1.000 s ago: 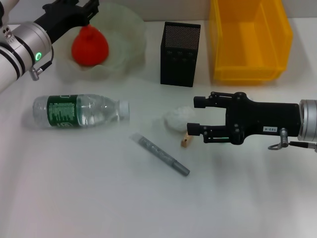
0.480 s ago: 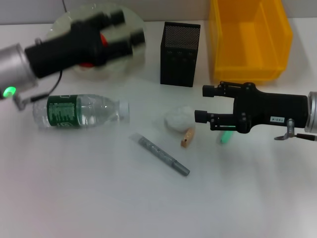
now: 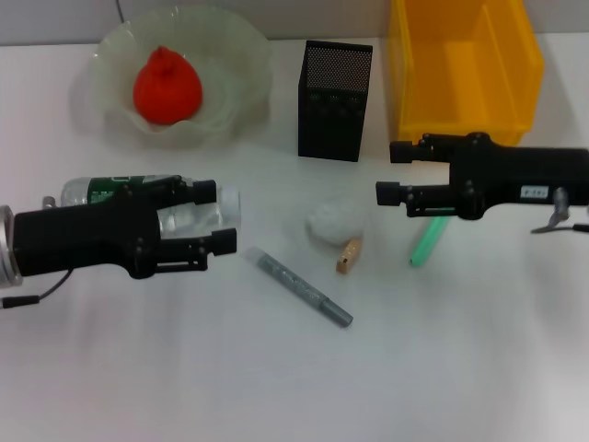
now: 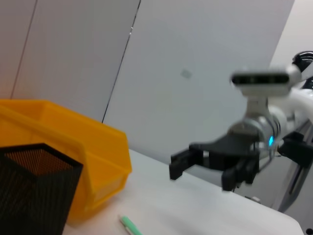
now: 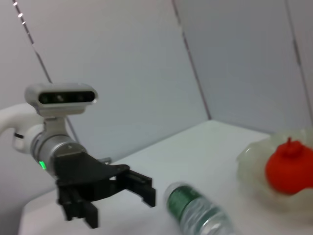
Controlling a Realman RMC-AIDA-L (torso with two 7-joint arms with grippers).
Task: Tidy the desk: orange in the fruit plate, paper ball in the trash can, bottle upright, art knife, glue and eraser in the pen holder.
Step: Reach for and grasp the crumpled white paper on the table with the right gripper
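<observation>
The orange sits in the fruit plate at the back left; both also show in the right wrist view, orange and plate. The bottle lies on its side, cap to the right. My left gripper is open over its cap end, one finger on each side. The paper ball, the tan eraser, a grey pen-shaped tool and a green stick lie mid-table. My right gripper hangs open right of the paper ball, holding nothing.
The black mesh pen holder stands at the back centre, with the yellow trash can to its right. The left wrist view shows the trash can, the pen holder and the right gripper farther off.
The left arm swung from the fruit plate down to the bottle, leaving the orange in the plate. The right gripper drew back to the right, uncovering the green stick.
</observation>
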